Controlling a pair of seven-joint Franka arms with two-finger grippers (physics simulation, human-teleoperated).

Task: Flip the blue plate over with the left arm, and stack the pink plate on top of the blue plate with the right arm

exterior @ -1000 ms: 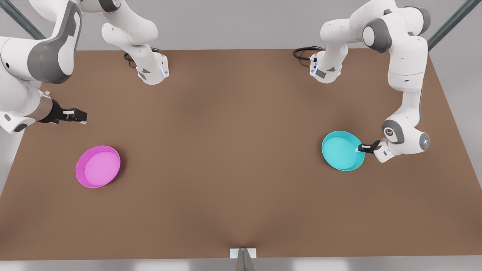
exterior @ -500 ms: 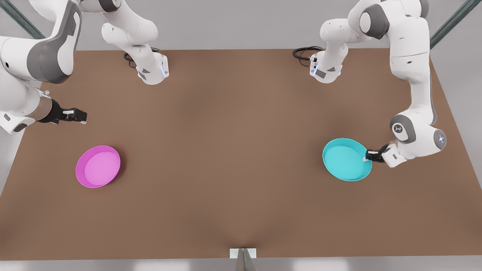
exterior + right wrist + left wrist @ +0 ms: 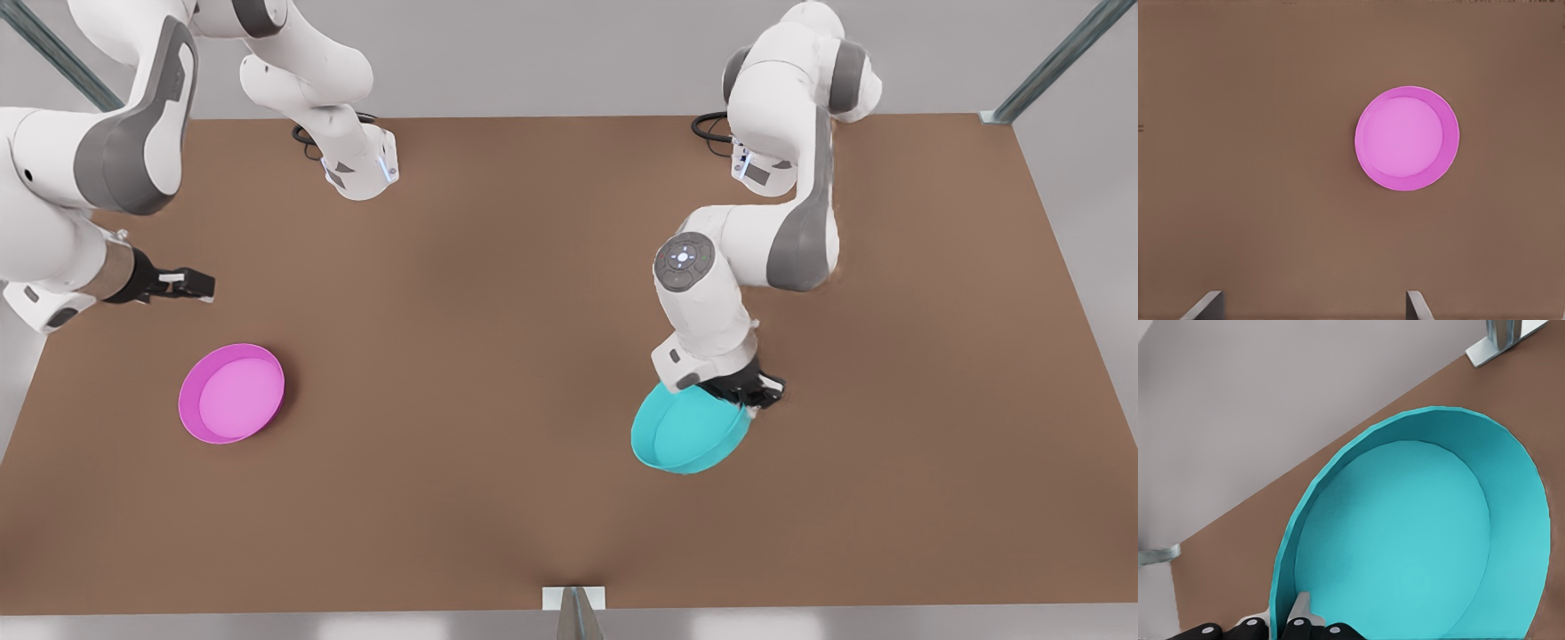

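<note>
In the front view the left gripper is mostly in view beside its own wrist, and this wrist hides the far rim of the blue plate. In the left wrist view the blue plate is cut by the picture's edge, and of the left gripper only the 2 fingertips on the rim can be seen. In the right wrist view the right gripper shows only 2 grey fingertips, the rest is cut off.

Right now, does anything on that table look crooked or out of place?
Yes: the blue plate is tilted and off the table, its rim pinched by the left claw. The pink plate lies flat, with the right claw open nearby.
</note>
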